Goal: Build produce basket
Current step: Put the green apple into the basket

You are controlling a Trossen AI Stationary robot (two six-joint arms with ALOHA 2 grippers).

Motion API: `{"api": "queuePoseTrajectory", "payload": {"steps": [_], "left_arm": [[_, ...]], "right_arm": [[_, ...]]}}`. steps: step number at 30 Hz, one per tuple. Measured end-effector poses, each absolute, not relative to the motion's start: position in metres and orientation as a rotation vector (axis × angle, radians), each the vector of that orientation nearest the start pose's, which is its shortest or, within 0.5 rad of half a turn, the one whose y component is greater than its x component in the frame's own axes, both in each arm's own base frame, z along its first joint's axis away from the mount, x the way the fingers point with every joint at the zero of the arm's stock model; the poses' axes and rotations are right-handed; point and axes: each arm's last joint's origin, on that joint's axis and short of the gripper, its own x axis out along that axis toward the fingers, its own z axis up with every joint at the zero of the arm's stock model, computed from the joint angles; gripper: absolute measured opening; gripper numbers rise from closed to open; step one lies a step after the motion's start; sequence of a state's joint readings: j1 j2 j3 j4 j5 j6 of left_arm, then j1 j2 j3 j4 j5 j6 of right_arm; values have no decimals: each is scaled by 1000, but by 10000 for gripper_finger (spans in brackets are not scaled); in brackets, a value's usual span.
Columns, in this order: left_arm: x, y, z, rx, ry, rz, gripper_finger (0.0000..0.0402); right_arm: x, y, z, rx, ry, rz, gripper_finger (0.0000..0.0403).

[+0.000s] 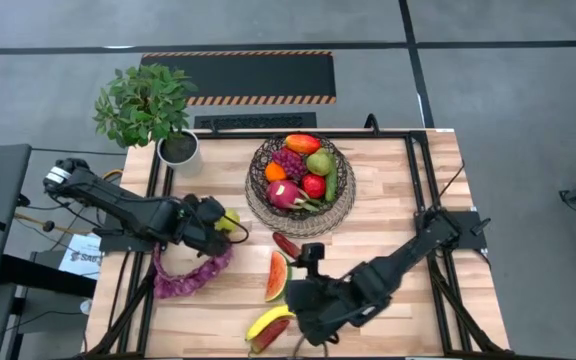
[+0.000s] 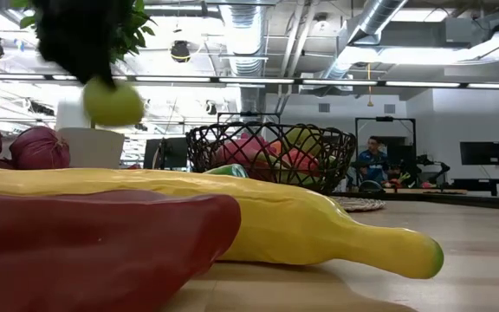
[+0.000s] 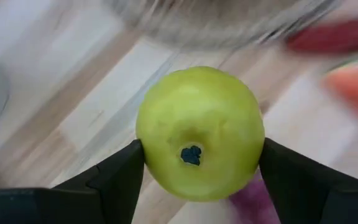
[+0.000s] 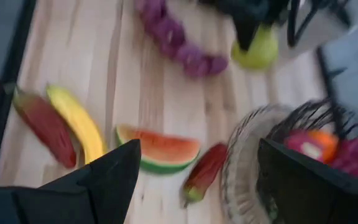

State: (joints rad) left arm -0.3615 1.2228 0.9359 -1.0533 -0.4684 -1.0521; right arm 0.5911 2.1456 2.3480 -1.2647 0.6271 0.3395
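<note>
Left end effector grips a green apple between its two fingers, clamped on opposite sides with the stem end facing the wrist camera, a hold that looks secure enough for a carry. In the low view the apple hangs clear above the tabletop, apparently lifted for a trip to the basket, which stands near the apple's far-right side and already holds an orange, grapes, a pear-like green fruit, red pieces and a pink dragon fruit. Right end effector hovers with fingers spread wide and empty, well in front of the basket, close to the produce not yet loaded: a watermelon slice, a banana, a red pepper just in front of the basket, and another red piece beside the banana. A purple string lies looped beneath the left arm. A potted plant stands left of the basket, not part of the load.
</note>
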Motion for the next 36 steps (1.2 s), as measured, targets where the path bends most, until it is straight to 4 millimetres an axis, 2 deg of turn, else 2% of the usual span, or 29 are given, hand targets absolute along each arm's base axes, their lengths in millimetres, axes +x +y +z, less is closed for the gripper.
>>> {"api": "queuePoseTrajectory", "payload": {"steps": [8,12,17,23,28,36], "left_arm": [[220,-89,338,-326,637,386,271],[223,-106,383,-305,439,210,271],[217,-125,421,-288,257,47,272],[212,-142,442,-305,94,-142,272],[208,-149,445,-311,73,-167,273],[203,-156,446,-294,57,-176,273]], "right_arm": [[341,238,394,-360,630,-250,342],[332,242,404,-425,561,-297,342],[333,252,414,-567,461,-346,342],[347,251,430,-645,365,-349,342],[354,250,442,-746,311,-350,342],[352,260,459,-893,226,-340,342]]}}
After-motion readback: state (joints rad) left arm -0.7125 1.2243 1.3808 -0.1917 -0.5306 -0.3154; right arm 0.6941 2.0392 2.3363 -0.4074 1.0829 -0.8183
